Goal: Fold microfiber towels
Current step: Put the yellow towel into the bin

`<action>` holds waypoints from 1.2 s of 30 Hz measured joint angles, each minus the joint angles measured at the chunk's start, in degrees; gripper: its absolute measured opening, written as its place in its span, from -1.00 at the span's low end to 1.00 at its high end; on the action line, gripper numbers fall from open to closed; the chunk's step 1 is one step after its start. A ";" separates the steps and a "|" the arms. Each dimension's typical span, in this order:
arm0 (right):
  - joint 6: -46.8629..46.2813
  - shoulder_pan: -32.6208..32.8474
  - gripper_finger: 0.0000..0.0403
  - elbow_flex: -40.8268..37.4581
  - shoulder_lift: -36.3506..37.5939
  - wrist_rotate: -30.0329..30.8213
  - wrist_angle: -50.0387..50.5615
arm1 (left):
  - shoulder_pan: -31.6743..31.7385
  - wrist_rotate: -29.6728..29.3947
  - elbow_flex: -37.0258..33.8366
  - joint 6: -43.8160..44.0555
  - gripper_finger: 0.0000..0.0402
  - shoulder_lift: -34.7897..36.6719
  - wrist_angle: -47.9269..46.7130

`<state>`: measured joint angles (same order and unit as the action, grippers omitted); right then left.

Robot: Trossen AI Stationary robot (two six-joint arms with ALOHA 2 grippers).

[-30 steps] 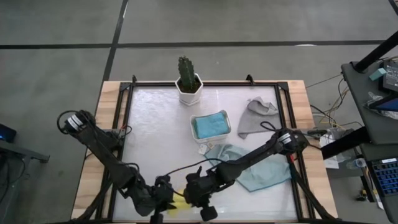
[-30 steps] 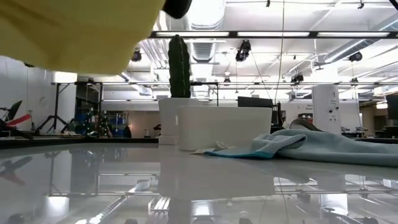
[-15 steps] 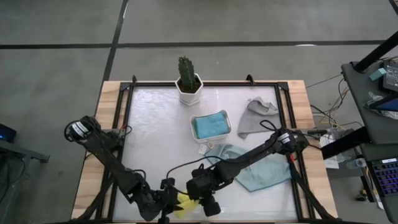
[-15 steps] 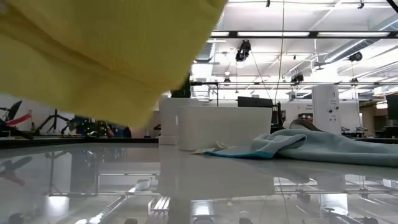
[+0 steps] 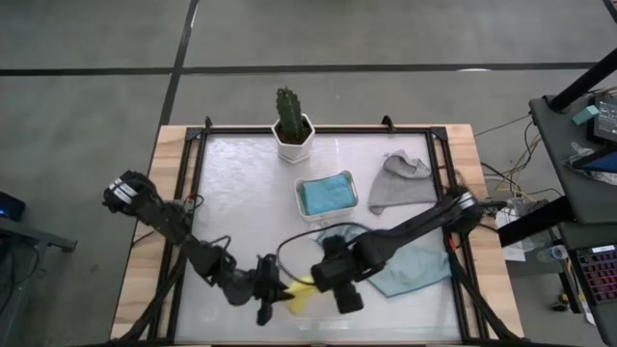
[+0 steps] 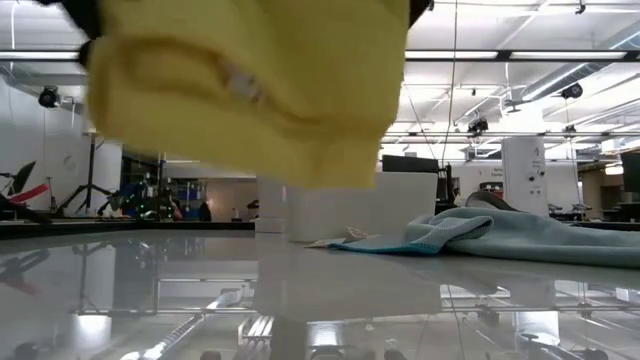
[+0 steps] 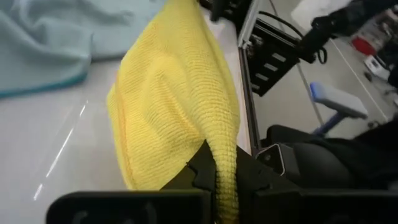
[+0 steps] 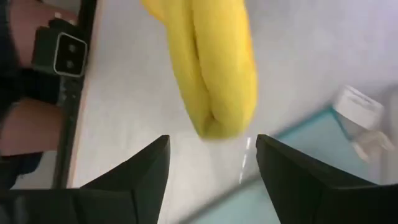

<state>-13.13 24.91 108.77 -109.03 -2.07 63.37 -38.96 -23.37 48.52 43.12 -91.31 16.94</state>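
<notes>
The left gripper (image 5: 273, 294) is pinching the yellow towel (image 5: 301, 292) shut-fingered, lifting it above the table's (image 5: 241, 212) near edge; the right gripper (image 5: 342, 287) is standing open beside it, gripping nothing; regrasping a free corner seems next

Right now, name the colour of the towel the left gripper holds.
Yellow towel, clearest in the left wrist view.

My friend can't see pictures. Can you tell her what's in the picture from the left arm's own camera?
The left gripper is shut on an edge of a yellow towel, which hangs bunched up over the shiny white table. A pale teal towel lies on the table just beyond it.
</notes>
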 joint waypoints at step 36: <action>9.59 -3.86 -0.18 -32.88 26.40 17.69 -22.24 | 23.90 26.31 1.82 -16.15 -1.00 6.08 -4.34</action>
<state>-3.54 21.05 75.89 -82.63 15.62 41.14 -15.05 2.94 50.34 26.97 -85.23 12.60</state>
